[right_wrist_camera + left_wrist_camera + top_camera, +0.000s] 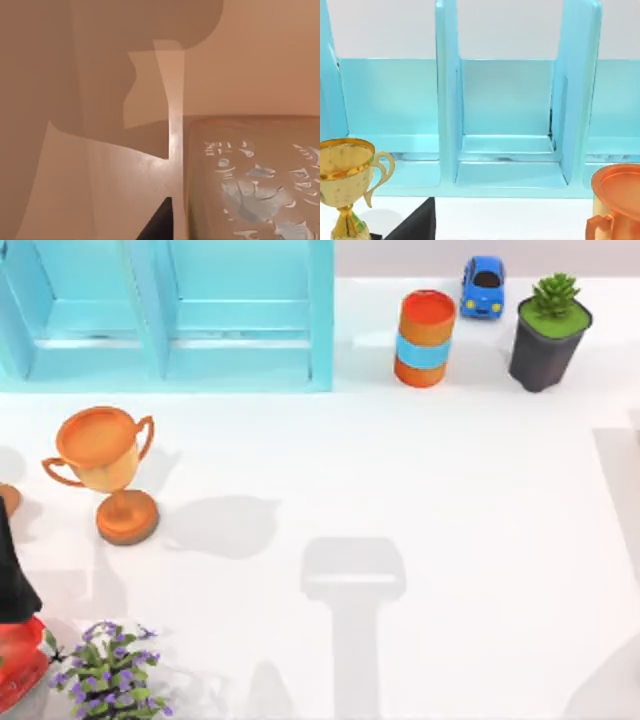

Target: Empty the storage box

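One white table (450, 540) carries everything in the top view, with grey shadows falling across its lower half. The sky-blue storage box (240, 315) fills the upper left of that frame, its upright dividers splitting it into compartments with bare blue floors. The left wrist view faces the same storage box (507, 100) head-on.

An orange trophy (105, 455) stands upright at the left of the frame, just below the box and apart from it. A red-and-black object (15, 660) is cut off by the lower left edge; what it is cannot be told. Beside it, a clump of purple flowers (110, 675) sits in the lower left corner.

An orange can (425, 338) with a blue band stands at upper centre-right, just right of the box. A green succulent in a dark pot (545, 335) stands near the upper right corner. A small blue toy car (483, 285) is parked between them, nearer the top edge.

A gold trophy (345, 175) and the orange trophy's rim occupy the left wrist view's lower corners. A dark sliver of the left hand (417, 225) shows there, and of the right hand (160, 222) against a brown surface; whether either is spread or pressed together cannot be told.
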`<action>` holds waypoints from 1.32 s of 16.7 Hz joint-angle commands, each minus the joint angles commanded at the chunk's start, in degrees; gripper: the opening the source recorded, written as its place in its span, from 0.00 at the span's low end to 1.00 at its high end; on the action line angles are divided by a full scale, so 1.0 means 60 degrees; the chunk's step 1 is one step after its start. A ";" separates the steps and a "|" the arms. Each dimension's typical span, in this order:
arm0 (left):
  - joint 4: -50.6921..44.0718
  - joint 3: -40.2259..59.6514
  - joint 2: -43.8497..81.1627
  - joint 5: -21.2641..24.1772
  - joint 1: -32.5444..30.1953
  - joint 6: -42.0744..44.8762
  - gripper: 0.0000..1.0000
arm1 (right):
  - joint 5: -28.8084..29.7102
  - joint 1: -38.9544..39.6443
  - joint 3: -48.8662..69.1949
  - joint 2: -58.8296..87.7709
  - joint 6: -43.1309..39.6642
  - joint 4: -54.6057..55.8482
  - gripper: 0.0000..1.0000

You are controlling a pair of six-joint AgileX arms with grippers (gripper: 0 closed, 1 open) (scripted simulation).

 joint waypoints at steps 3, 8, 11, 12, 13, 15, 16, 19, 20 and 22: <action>0.0000 0.0000 0.0000 0.0000 0.0000 0.0000 1.00 | 0.0000 0.0000 0.0000 0.0000 0.0000 0.0000 0.25; 0.0000 0.0000 0.0000 0.0000 0.0000 0.0000 1.00 | 0.0000 0.0000 0.0000 0.0000 0.0000 0.0000 0.00; 0.0000 0.0000 0.0000 0.0000 0.0000 0.0000 1.00 | 0.0000 0.0000 0.0000 0.0000 0.0000 0.0000 0.00; 0.0000 0.0000 0.0000 0.0000 0.0000 0.0000 1.00 | 0.0000 0.0000 0.0000 0.0000 0.0000 0.0000 0.00; 0.0000 0.0000 0.0000 0.0000 0.0000 0.0000 1.00 | 0.0000 0.0000 0.0000 0.0000 0.0000 0.0000 0.00; 0.0000 0.0000 0.0000 0.0000 0.0000 0.0000 1.00 | 0.0003 0.0003 0.0007 -0.0019 0.0010 -0.0002 0.00; 0.0000 0.0000 0.0000 0.0000 0.0000 0.0000 1.00 | 0.0003 0.0004 0.0029 -0.0022 0.0008 -0.0026 0.00; 0.0000 0.0000 0.0000 0.0000 0.0000 0.0000 1.00 | 0.0001 -0.0009 0.0642 -0.0106 -0.0037 -0.0704 0.00; 0.0000 0.0000 0.0000 0.0000 0.0000 0.0000 1.00 | 0.0004 -0.0014 0.0980 -0.0181 -0.0050 -0.1124 0.00; 0.0000 0.0000 0.0000 0.0000 0.0000 0.0000 1.00 | 0.0009 -0.0027 0.1739 -0.0369 -0.0068 -0.2163 0.00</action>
